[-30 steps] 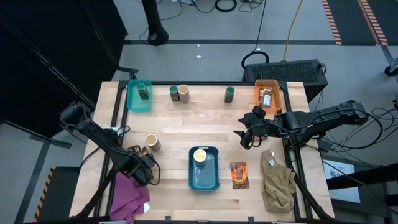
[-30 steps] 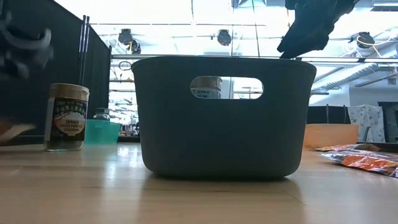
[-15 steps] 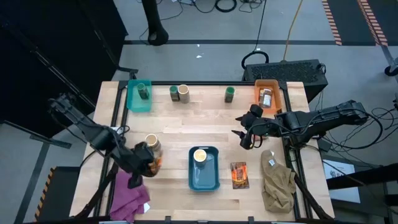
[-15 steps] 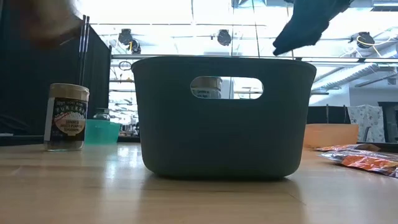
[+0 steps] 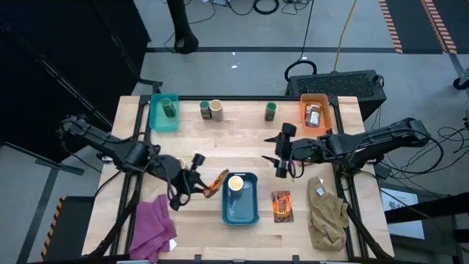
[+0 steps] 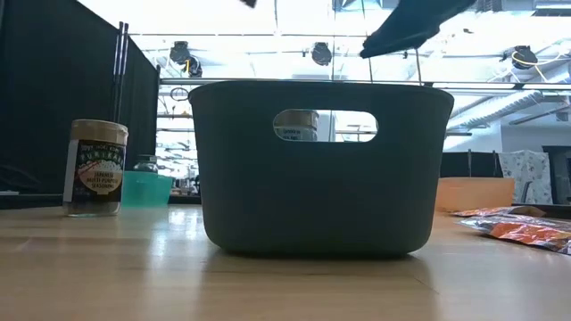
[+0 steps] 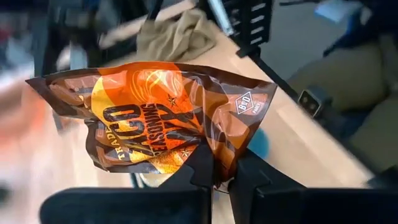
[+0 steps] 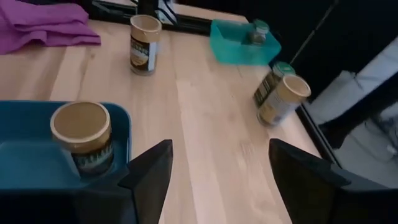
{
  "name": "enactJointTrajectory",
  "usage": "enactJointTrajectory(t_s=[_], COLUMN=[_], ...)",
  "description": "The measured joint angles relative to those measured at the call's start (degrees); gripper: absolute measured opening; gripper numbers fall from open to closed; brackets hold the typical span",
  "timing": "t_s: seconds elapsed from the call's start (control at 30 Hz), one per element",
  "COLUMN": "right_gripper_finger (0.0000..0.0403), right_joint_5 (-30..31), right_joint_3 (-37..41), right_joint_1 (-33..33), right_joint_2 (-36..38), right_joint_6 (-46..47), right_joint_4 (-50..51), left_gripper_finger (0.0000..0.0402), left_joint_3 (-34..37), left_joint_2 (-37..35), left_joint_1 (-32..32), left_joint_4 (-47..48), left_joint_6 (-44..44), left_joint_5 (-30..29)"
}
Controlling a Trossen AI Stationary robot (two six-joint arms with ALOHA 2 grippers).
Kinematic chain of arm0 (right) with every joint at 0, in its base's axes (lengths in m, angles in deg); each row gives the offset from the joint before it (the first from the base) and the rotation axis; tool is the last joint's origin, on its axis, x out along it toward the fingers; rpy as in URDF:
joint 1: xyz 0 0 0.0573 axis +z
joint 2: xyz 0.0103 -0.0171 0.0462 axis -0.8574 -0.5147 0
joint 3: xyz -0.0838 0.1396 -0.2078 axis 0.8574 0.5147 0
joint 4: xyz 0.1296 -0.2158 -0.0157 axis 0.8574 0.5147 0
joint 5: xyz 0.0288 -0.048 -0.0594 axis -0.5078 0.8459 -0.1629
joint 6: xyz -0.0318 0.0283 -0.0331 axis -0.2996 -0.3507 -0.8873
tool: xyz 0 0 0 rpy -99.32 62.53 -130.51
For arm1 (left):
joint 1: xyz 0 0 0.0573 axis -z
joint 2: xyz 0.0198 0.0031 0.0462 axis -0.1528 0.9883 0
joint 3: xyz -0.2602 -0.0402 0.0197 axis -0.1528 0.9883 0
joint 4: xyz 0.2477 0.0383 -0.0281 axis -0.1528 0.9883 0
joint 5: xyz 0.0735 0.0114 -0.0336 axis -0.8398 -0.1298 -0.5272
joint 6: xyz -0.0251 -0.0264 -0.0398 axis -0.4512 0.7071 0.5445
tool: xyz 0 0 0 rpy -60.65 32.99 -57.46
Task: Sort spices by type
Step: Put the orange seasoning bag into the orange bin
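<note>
Left gripper (image 5: pixel 207 186) hangs above the desk (image 5: pixel 242 143) just beside the blue bin (image 5: pixel 239 205), its fingers (image 7: pixel 205 165) clenched on an orange-and-black packet (image 7: pixel 165 118), pinched at one edge and lifted clear. Inside that bin stands a cream-topped jar (image 5: pixel 236 183). Another cream-topped jar (image 8: pixel 143 43) stands on the bare desk near the purple cloth (image 5: pixel 152 227). Right gripper (image 5: pixel 281 154) hovers over the middle of the desk, fingers (image 8: pixel 149 168) spread wide, nothing between them. A second packet (image 5: pixel 281 205) lies flat between the blue bin and the khaki cloth (image 5: pixel 327 213). At the far edge, a green jar (image 5: pixel 169 108) sits in the teal tray (image 5: pixel 156 117); another green jar (image 5: pixel 270 111) stands alone beside the orange tray (image 5: pixel 326 110).
</note>
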Motion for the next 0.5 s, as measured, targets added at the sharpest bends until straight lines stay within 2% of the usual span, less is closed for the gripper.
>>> enactJointTrajectory(t_s=[0.13, 0.33, 0.5], right_gripper_finger=[0.0249, 0.0249, 0.0249], right_joint_5=[0.02, -0.13, -5.74], right_joint_3=[0.02, 0.04, 0.04], right_joint_1=[0.00, 0.00, 0.02], right_joint_2=[-4.44, -7.88, -6.42], right_joint_6=[-4.30, -6.90, -8.02], right_joint_4=[-4.95, -10.56, -13.98], left_gripper_finger=[0.0024, 0.0024, 0.0024], left_joint_3=[1.12, 1.19, 1.19], left_joint_2=[2.81, 6.65, 8.03], left_joint_1=[-5.03, -10.73, -12.54], left_joint_4=[-4.68, -9.53, -10.41], left_joint_6=[-10.27, -17.35, -22.16], left_joint_5=[2.70, 12.98, 13.63])
